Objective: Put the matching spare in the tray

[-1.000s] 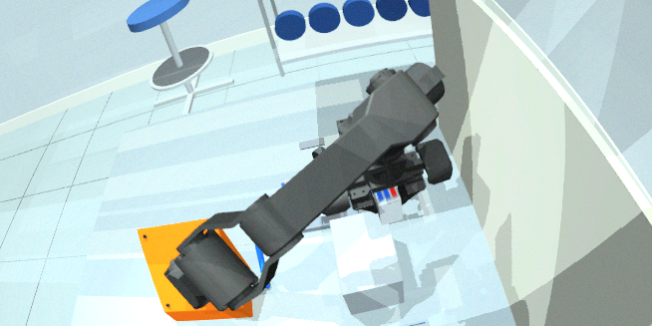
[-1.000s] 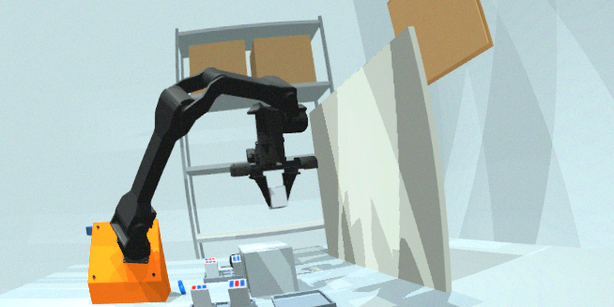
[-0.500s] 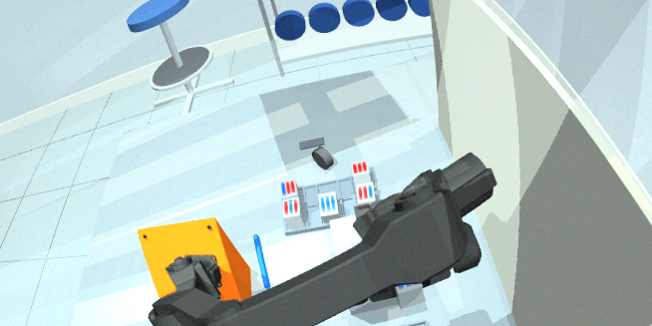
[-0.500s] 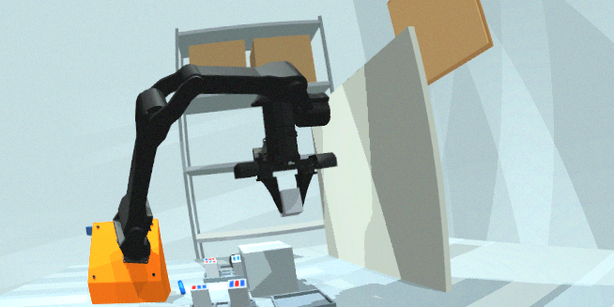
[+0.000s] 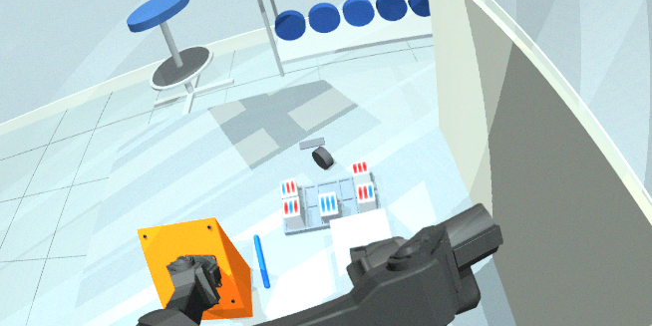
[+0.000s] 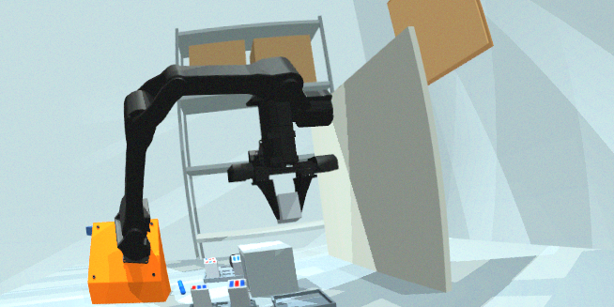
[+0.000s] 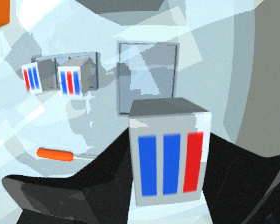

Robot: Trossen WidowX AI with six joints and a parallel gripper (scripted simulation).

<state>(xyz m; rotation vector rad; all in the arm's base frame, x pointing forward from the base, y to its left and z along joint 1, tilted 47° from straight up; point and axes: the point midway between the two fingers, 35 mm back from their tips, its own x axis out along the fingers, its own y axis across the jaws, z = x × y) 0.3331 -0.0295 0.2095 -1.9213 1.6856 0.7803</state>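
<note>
My gripper (image 6: 289, 207) (image 7: 160, 131) is shut on a grey block (image 6: 288, 207) (image 7: 170, 165) with blue, blue and red stripes. It holds the block high in the air. The tray (image 6: 302, 300) (image 7: 163, 65), a shallow grey rectangle, holds nothing visible and lies beyond the block in the wrist view. The spares' rack (image 5: 310, 193) bears several striped blocks. A smaller rack (image 7: 94, 75) bears a red-blue-blue block (image 6: 201, 296) (image 7: 33, 77) and a blue-red-blue block (image 6: 238, 292) (image 7: 71, 82). Which unit is the mounted one, and its back code, I cannot tell.
A large pale box (image 5: 361, 238) (image 6: 268, 268) stands beside the spares' rack. A tall panel (image 5: 558, 159) (image 6: 390, 159) rises on the right. A blue stick (image 5: 261, 261) (image 6: 181, 286), an orange-handled tool (image 7: 55, 154) and a dark wheel (image 5: 323, 158) lie about.
</note>
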